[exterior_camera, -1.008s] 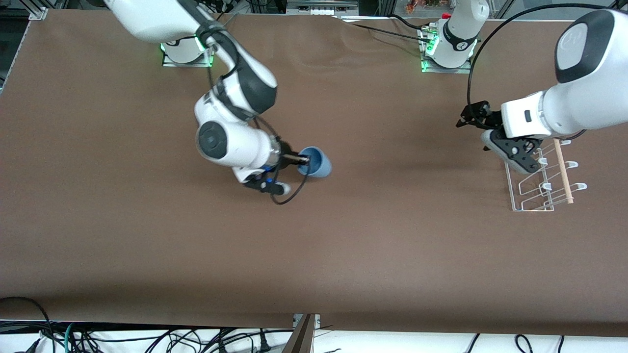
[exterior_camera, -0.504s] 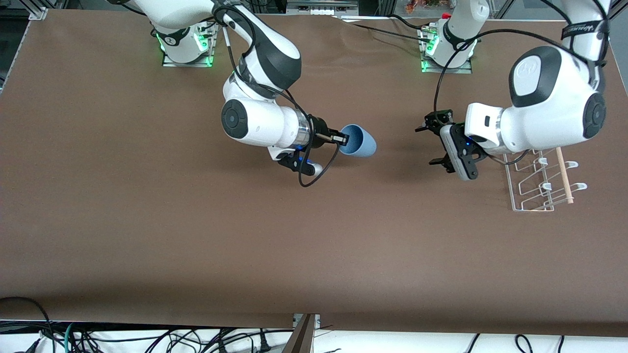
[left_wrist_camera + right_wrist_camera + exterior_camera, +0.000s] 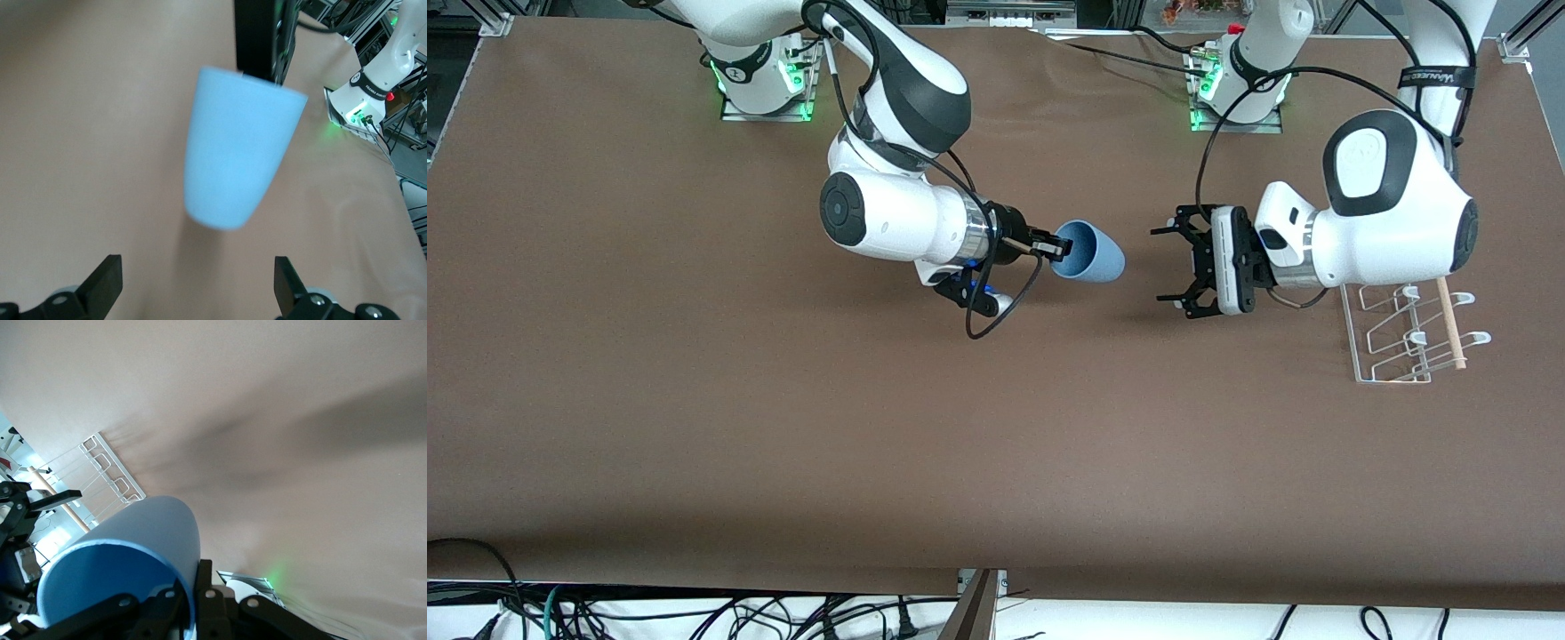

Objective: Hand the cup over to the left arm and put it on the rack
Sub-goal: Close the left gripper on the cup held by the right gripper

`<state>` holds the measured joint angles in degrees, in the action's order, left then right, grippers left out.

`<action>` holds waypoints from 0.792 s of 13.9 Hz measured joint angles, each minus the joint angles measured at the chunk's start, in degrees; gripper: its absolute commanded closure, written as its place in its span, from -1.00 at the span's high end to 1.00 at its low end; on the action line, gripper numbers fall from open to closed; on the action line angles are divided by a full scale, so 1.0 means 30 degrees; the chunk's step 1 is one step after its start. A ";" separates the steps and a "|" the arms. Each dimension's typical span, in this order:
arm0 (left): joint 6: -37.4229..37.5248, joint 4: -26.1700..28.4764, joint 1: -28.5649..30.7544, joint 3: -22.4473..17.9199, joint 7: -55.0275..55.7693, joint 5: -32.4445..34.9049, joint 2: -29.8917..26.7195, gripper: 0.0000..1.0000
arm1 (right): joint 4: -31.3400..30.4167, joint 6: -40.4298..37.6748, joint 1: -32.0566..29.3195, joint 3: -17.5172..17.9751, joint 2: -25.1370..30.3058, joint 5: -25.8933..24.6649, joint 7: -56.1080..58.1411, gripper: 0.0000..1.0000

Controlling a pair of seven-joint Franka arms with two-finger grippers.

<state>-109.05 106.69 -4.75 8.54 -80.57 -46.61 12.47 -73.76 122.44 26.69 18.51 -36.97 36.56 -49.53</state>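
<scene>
The light-blue cup (image 3: 1092, 255) hangs on its side over the middle of the table, its base turned toward the left arm's end. My right gripper (image 3: 1051, 248) is shut on its rim, one finger inside and one outside (image 3: 212, 608). My left gripper (image 3: 1170, 265) hovers a short gap from the cup's base, facing it, open. In the left wrist view the cup (image 3: 237, 157) floats ahead of my spread fingertips (image 3: 100, 287), apart from them. The white wire rack (image 3: 1409, 336) with its wooden dowel stands on the table at the left arm's end, under the left arm's wrist.
Both arm bases (image 3: 763, 84) (image 3: 1238, 93) glow green along the table edge farthest from the front camera. A black cable loops below the right wrist (image 3: 996, 307). Loose cables (image 3: 694, 613) lie off the table's nearest edge.
The right arm carried the cup toward the left arm's end. The left arm swung away from over the rack toward the cup and turned its open gripper to face the cup's base.
</scene>
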 measured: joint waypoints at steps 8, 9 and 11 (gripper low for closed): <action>-0.3687 0.0935 -0.0045 0.2405 -0.3017 -0.0904 0.0404 0.26 | 0.0086 0.0224 0.0016 -0.0003 -0.0062 0.0009 -0.0036 -1.00; -0.3706 0.0973 -0.0045 0.2453 -0.3629 -0.1164 0.0469 -0.36 | 0.0137 0.0224 0.0015 -0.0003 -0.0061 0.0010 -0.0052 -1.00; -0.3704 0.1002 -0.0022 0.2461 -0.4497 -0.1633 0.0536 -0.93 | 0.0144 0.0270 0.0015 -0.0016 -0.0081 0.0009 -0.0096 -1.00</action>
<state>-120.17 109.70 -4.81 15.92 -94.06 -51.51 14.08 -73.32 123.25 26.73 18.46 -37.21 36.59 -49.82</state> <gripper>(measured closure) 0.141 0.952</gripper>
